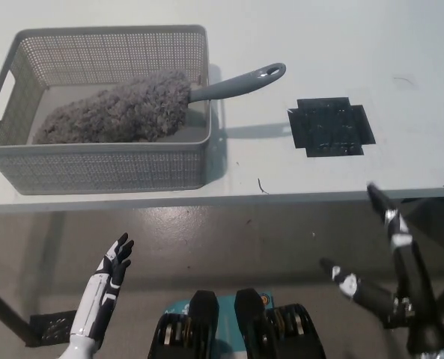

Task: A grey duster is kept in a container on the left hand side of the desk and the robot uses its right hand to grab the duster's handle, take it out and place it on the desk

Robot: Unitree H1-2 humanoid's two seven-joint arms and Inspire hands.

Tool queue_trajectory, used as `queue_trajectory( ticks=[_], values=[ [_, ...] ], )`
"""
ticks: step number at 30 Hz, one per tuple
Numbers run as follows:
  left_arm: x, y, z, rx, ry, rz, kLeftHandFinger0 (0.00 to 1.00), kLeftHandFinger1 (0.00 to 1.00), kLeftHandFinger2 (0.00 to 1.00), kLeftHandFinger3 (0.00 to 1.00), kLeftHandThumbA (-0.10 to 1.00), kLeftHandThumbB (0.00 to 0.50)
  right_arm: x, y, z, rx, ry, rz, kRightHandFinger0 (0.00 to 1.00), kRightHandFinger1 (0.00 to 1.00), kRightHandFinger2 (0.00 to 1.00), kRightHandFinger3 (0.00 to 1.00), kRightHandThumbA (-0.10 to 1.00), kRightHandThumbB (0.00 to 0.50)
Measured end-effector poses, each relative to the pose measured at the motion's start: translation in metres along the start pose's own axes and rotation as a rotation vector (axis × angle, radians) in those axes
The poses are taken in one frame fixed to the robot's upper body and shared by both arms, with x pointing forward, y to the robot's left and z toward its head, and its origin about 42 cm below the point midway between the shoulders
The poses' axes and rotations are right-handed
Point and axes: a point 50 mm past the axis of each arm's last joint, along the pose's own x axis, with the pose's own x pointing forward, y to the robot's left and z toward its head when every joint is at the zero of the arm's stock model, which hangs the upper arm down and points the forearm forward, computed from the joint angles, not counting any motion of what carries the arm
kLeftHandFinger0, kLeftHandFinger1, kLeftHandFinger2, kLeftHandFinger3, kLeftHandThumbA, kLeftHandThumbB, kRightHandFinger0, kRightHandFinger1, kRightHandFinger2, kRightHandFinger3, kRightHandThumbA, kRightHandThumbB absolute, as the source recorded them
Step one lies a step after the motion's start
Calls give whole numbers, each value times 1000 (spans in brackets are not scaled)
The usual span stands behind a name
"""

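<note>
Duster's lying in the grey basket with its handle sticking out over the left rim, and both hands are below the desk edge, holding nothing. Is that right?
Not quite. In the head view the duster lies in the grey basket, but its handle sticks out over the right rim, toward the black patch. The rest holds: the left hand and right hand are both below the desk edge, holding nothing.

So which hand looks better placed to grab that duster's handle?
The right hand. The duster's handle sticks out over the basket's right rim, toward that side. The white left hand rests low, below the desk edge.
</note>
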Motion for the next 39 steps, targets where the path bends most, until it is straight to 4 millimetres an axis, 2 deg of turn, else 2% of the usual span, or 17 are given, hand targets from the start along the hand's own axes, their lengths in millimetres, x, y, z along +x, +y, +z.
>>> queue_trajectory(
  ticks=[3, 4, 5, 6, 7, 12, 14, 16, 20, 25, 30, 34, 36, 39],
  values=[
    [0, -1, -1, 1, 2, -2, 1000, 1000, 1000, 1000, 1000, 118, 37, -8, 29, -85, -116, 31, 1000, 1000, 1000, 1000, 763, 500],
    [0, -1, -1, 1, 2, -2, 1000, 1000, 1000, 1000, 1000, 115, 37, -8, 29, -85, -116, 31, 1000, 1000, 1000, 1000, 730, 500],
    [0, -1, -1, 2, 4, -2, 1000, 1000, 1000, 1000, 1000, 116, 57, -10, 43, -133, -169, 46, 1000, 1000, 1000, 1000, 720, 500],
    [0, -1, -1, 2, 5, -3, 1000, 1000, 1000, 1000, 1000, 114, 64, -11, 47, -150, -184, 54, 1000, 1000, 1000, 1000, 714, 500],
    [0, -1, -2, 3, 7, -3, 1000, 1000, 1000, 1000, 1000, 112, 71, -11, 51, -166, -200, 60, 1000, 1000, 1000, 1000, 725, 500],
    [1, -1, -4, 7, 15, -7, 1000, 1000, 1000, 1000, 1000, 126, 132, -12, 86, -315, -302, 116, 1000, 1000, 1000, 1000, 738, 500],
    [2, -1, -4, 7, 13, -7, 1000, 1000, 1000, 1000, 1000, 104, 150, -11, 97, -359, -323, 134, 1000, 1000, 1000, 1000, 754, 500],
    [4, -2, -3, 8, 11, -8, 1000, 1000, 1000, 1000, 1000, 114, 174, -8, 108, -416, -337, 162, 1000, 1000, 1000, 1000, 713, 500],
    [5, -3, -3, 9, 7, -13, 1000, 1000, 1000, 1000, 1000, 132, 219, 4, 128, -528, -326, 232, 1000, 1000, 1000, 1000, 719, 500],
    [10, -5, 0, 12, -12, -26, 1000, 1000, 1000, 1000, 1000, 134, 275, 32, 123, -694, -205, 354, 1000, 1000, 1000, 1000, 693, 500],
    [17, -5, 6, 22, -52, -44, 1000, 1000, 1000, 1000, 1000, 125, 315, 59, 101, -890, -11, 485, 1000, 1000, 1000, 1000, 691, 500],
    [19, -3, 8, 37, -79, -59, 1000, 1000, 1000, 1000, 1000, 133, 330, 67, 91, -1001, 116, 543, 1000, 1000, 1000, 1000, 714, 500],
    [19, -3, 9, 40, -87, -63, 1000, 1000, 1000, 1000, 1000, 143, 331, 68, 89, -1017, 146, 555, 1000, 1000, 1000, 1000, 711, 500],
    [21, -1, 11, 47, -105, -71, 1000, 1000, 1000, 1000, 1000, 131, 334, 68, 83, -1037, 249, 597, 1000, 1000, 1000, 1000, 715, 500]
  ],
)
